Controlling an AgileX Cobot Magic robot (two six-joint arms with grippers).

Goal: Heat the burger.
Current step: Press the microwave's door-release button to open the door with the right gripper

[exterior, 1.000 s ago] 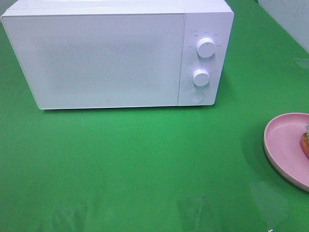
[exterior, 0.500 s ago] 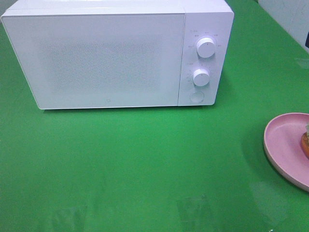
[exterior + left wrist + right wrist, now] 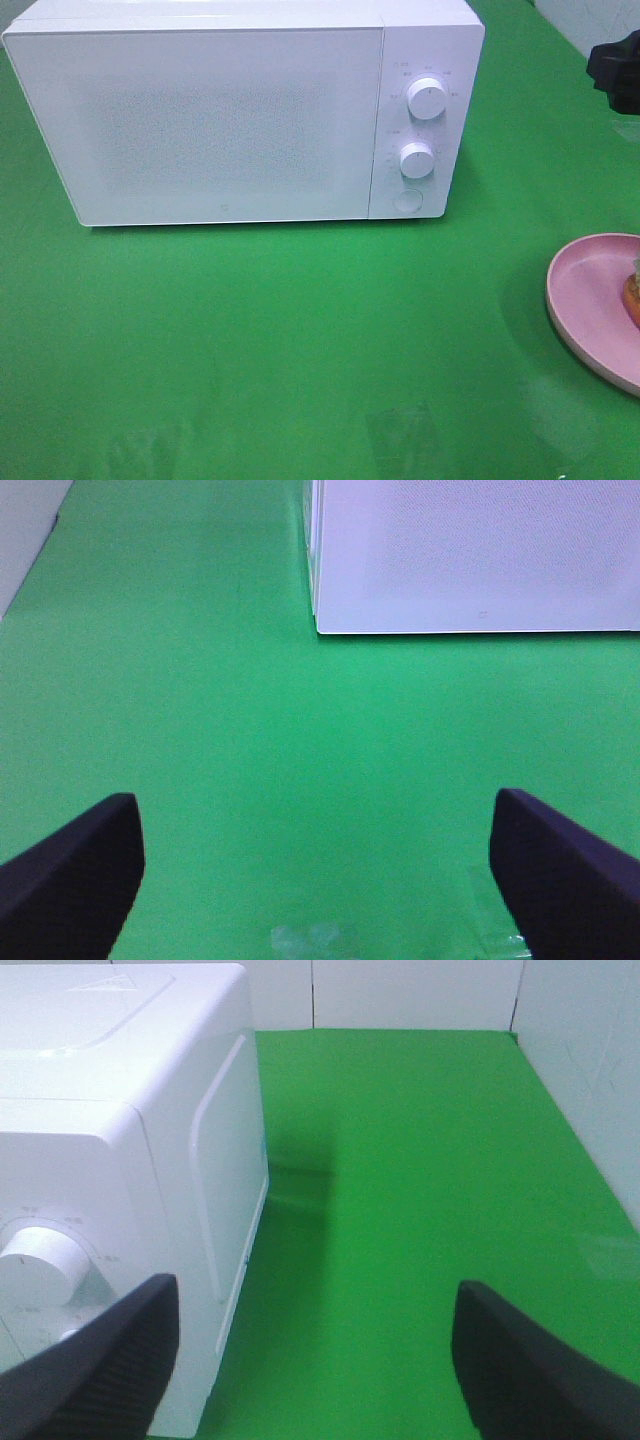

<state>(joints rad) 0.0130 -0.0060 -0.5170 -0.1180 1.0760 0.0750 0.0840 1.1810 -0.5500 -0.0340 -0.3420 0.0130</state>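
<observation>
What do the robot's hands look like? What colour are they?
The left gripper has two chunky black fingers with rounded tips. The right gripper matches, with a finely grainy surface. A black, blocky bit of the right arm shows too. No cables or markings are visible.

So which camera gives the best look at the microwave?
The exterior high view: the whole microwave shows there, front on. The left wrist view catches only a lower corner of its door; the right wrist view shows its side and one knob.
</observation>
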